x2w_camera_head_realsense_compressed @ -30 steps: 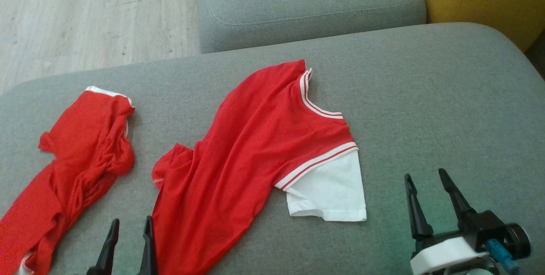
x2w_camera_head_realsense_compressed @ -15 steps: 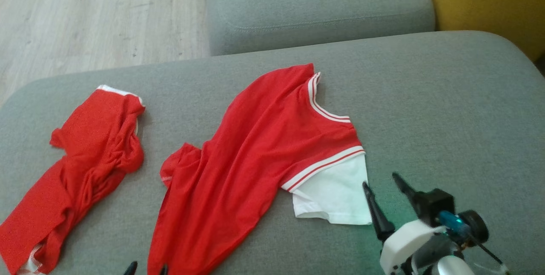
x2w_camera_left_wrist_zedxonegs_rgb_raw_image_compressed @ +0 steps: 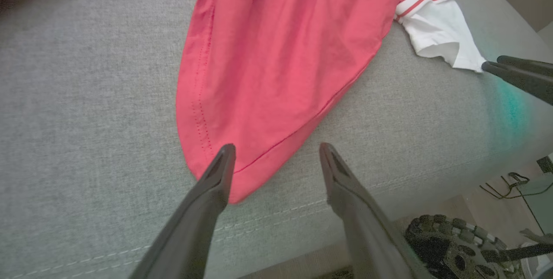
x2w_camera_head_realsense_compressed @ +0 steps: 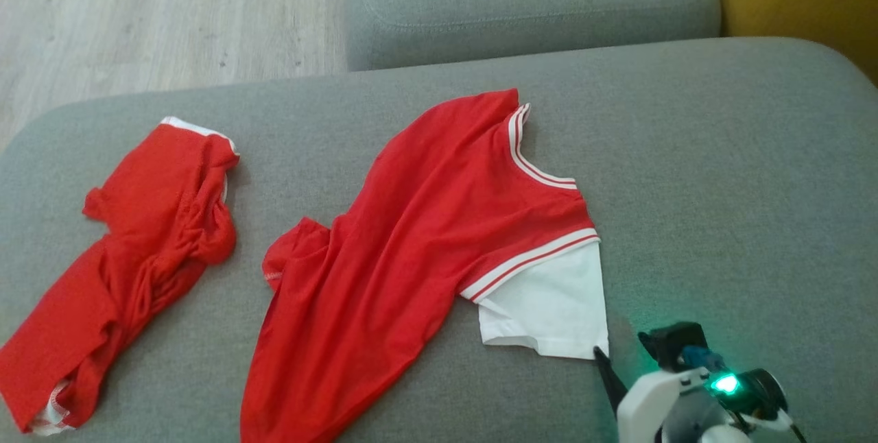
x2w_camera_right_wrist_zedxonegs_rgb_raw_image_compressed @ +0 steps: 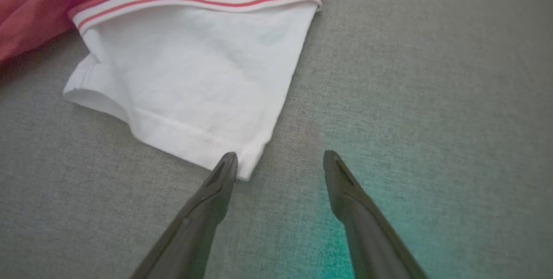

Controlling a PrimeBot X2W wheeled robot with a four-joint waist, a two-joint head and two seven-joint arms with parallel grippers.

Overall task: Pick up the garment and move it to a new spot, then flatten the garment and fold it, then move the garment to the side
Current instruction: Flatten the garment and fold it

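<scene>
The red shirt point(x2w_camera_head_realsense_compressed: 425, 237) is spread, slightly creased, on the grey cushion point(x2w_camera_head_realsense_compressed: 720, 175), with its white sleeve point(x2w_camera_right_wrist_zedxonegs_rgb_raw_image_compressed: 203, 76) at its right side. Red shorts point(x2w_camera_head_realsense_compressed: 144, 251) are bunched to the left of the shirt, apart from it. The right gripper point(x2w_camera_right_wrist_zedxonegs_rgb_raw_image_compressed: 280, 158) is set wide open at the sleeve's corner, one finger over the fabric edge, the other over bare cushion. The left gripper point(x2w_camera_left_wrist_zedxonegs_rgb_raw_image_compressed: 277, 147) is likewise open at the shirt's hem corner; nothing is gripped.
</scene>
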